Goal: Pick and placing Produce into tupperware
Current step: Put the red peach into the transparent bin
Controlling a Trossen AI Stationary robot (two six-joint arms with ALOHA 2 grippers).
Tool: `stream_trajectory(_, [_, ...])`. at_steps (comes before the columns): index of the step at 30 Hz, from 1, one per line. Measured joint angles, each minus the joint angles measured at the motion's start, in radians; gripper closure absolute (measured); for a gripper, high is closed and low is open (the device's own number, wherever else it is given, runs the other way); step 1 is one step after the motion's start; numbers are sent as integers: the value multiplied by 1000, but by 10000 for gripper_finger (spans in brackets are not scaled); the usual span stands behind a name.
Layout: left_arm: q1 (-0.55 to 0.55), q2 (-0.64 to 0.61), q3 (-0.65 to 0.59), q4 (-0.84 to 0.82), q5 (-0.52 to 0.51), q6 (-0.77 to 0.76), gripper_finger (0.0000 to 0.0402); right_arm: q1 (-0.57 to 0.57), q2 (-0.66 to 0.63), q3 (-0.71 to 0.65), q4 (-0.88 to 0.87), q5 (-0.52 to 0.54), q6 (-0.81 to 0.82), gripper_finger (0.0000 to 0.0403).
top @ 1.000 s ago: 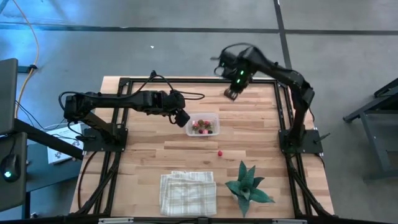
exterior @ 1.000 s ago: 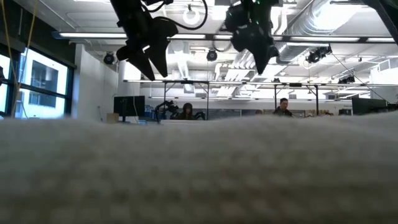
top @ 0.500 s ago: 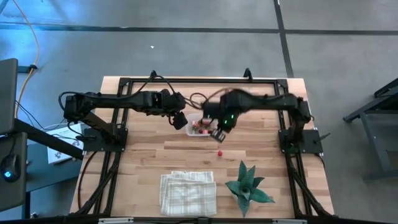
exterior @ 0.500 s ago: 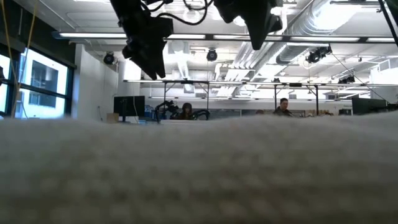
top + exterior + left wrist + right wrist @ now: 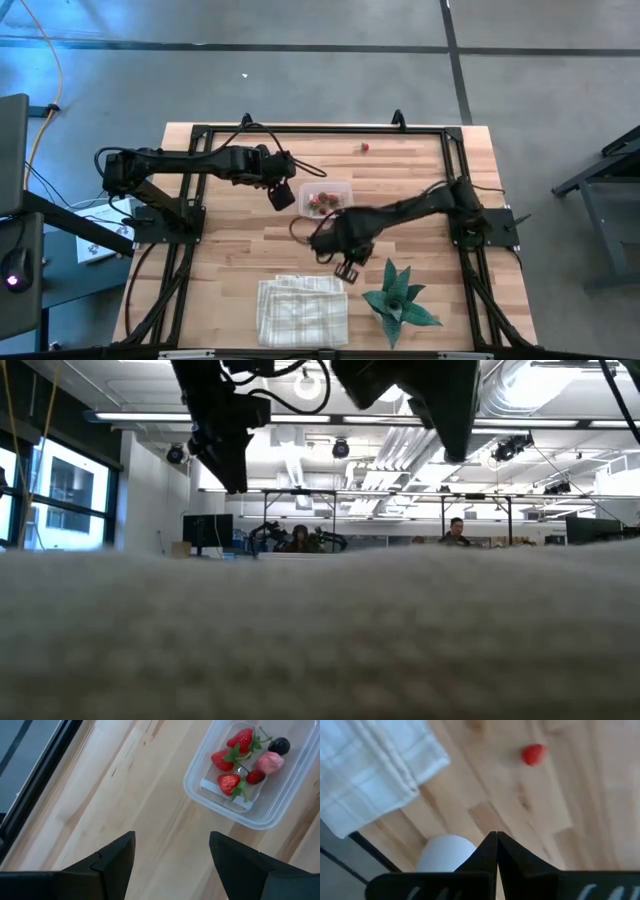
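Observation:
The clear tupperware (image 5: 326,199) stands on the wooden table and holds several red pieces and a dark one (image 5: 239,757). My left gripper (image 5: 281,193) is open and empty above the table just left of the tupperware (image 5: 248,775). My right gripper (image 5: 346,268) is shut and empty, hanging above the table between the checked cloth (image 5: 302,310) and the green plant (image 5: 398,298). One loose red piece (image 5: 533,754) lies on the table ahead of it. Another red piece (image 5: 365,147) lies near the table's far edge.
The folded cloth (image 5: 370,770) lies near the table's near edge, with the plant to its right. A black frame (image 5: 320,130) runs around the table. In the low view both grippers (image 5: 225,450) (image 5: 450,410) hang high above a blurred foreground.
My right gripper has swept from the table's far edge, past the tupperware, toward the near edge, and now hangs between cloth and plant. A red piece now shows near the far edge where that gripper was. My left gripper has drawn back a little toward the table's left.

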Motion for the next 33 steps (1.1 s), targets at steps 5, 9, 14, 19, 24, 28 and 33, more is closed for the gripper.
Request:
stream_trajectory(5, [0,0,0,-16,1,12,158,85,68,0,44,-21,20,403])
stream_trajectory(9, [0,0,0,-79,-2,15,158,153,123,0,76,-67,71,403])
stream_trajectory(14, [0,0,0,-95,9,-18,158,208,198,0,110,-39,80,403])
stream_trajectory(19, [0,0,0,-65,37,-38,158,210,266,0,120,-64,43,403])
stream_trajectory(24, [0,0,0,-66,55,-40,158,239,281,0,113,-102,29,403])
stream_trajectory(28, [0,0,0,-65,56,-49,158,264,260,0,53,-100,76,403])
stream_trajectory(33, [0,0,0,-66,56,-66,158,315,253,0,45,-155,139,403])
